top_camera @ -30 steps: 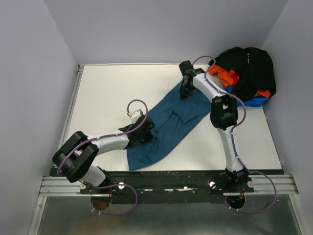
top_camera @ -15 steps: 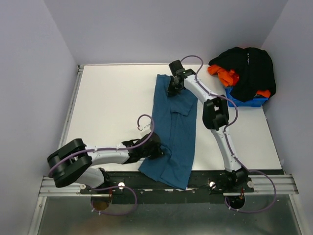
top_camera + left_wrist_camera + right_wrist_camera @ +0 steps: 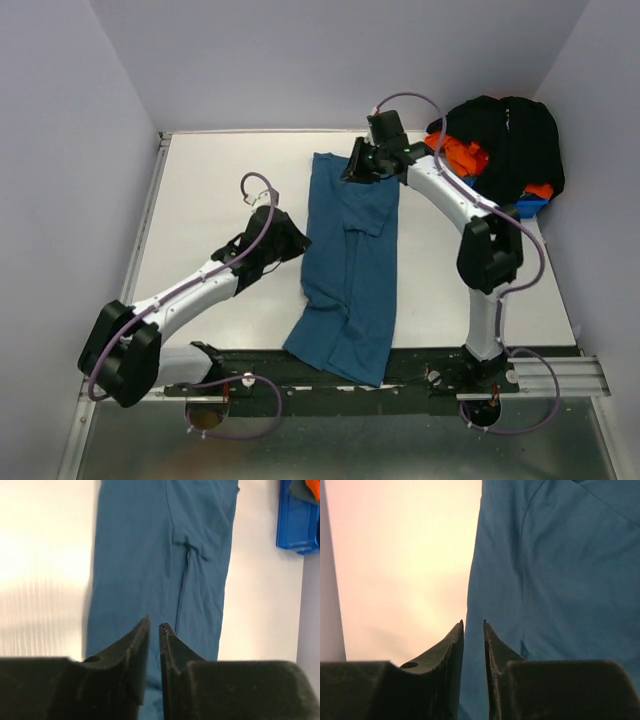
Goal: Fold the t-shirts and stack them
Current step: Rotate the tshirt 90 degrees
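Teal t-shirt [image 3: 352, 262] lies as long strip, far to near, hem overhanging table [image 3: 200, 190] edge, apparently spread for folding. Left gripper [image 3: 297, 242] beside its left edge, right gripper [image 3: 352, 172] at far end: both slightly parted, empty

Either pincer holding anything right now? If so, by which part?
Nothing held. Left pincer and right pincer are both slightly open with no cloth between them; the teal t-shirt lies loose below.

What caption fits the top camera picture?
Teal t-shirt spread on table, left gripper beside it, right gripper at its far end.
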### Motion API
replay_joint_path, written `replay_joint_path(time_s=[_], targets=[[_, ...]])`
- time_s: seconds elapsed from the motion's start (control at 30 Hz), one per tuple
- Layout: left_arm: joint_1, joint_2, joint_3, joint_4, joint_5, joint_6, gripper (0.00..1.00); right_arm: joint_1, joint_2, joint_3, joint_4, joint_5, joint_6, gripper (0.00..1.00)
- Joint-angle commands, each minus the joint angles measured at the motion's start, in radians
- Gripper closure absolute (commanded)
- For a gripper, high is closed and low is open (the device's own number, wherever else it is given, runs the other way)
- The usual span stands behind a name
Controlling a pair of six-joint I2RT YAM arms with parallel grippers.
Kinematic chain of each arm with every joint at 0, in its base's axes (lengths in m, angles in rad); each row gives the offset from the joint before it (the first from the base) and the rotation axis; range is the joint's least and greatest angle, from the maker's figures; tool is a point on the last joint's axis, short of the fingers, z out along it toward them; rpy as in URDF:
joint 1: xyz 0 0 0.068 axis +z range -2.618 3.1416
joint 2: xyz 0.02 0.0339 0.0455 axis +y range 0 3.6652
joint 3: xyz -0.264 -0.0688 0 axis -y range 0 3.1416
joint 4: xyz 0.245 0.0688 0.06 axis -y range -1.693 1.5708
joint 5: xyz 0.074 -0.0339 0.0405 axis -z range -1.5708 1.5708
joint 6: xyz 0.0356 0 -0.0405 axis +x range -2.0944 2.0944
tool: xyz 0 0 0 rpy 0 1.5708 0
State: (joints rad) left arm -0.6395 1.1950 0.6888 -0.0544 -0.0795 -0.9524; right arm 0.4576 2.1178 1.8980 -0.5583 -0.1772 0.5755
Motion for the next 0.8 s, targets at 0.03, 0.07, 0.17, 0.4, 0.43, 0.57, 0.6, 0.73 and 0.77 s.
replay_joint_path(time_s=[0.03,0.07,0.17,0.4,0.43,0.57,0.6,0.73,0.77], targets=[[0.104,0.178,0.121,-0.001,0.078,0.155,0.60,-0.036,-0.232,-0.339,0.144,0.012,0.000,0.66],[0.116,0.208,0.135,0.011,0.108,0.158,0.55,-0.048,-0.275,-0.393,0.152,0.018,-0.002,0.66],[0.152,0.290,0.179,0.027,0.124,0.173,0.45,-0.076,-0.392,-0.574,0.170,0.041,-0.009,0.65],[0.193,0.458,0.296,-0.004,0.141,0.210,0.45,-0.134,-0.559,-0.867,0.192,0.062,-0.042,0.62],[0.195,0.481,0.308,-0.004,0.142,0.211,0.45,-0.142,-0.562,-0.891,0.195,0.061,-0.043,0.62],[0.196,0.544,0.348,-0.009,0.139,0.222,0.47,-0.165,-0.547,-0.941,0.198,0.058,-0.039,0.62],[0.198,0.563,0.354,-0.009,0.142,0.222,0.47,-0.168,-0.539,-0.948,0.202,0.056,-0.039,0.62],[0.201,0.630,0.386,-0.002,0.162,0.221,0.51,-0.168,-0.483,-0.941,0.216,0.036,-0.034,0.62],[0.201,0.644,0.393,-0.001,0.168,0.219,0.51,-0.169,-0.463,-0.933,0.213,0.035,-0.032,0.63]])
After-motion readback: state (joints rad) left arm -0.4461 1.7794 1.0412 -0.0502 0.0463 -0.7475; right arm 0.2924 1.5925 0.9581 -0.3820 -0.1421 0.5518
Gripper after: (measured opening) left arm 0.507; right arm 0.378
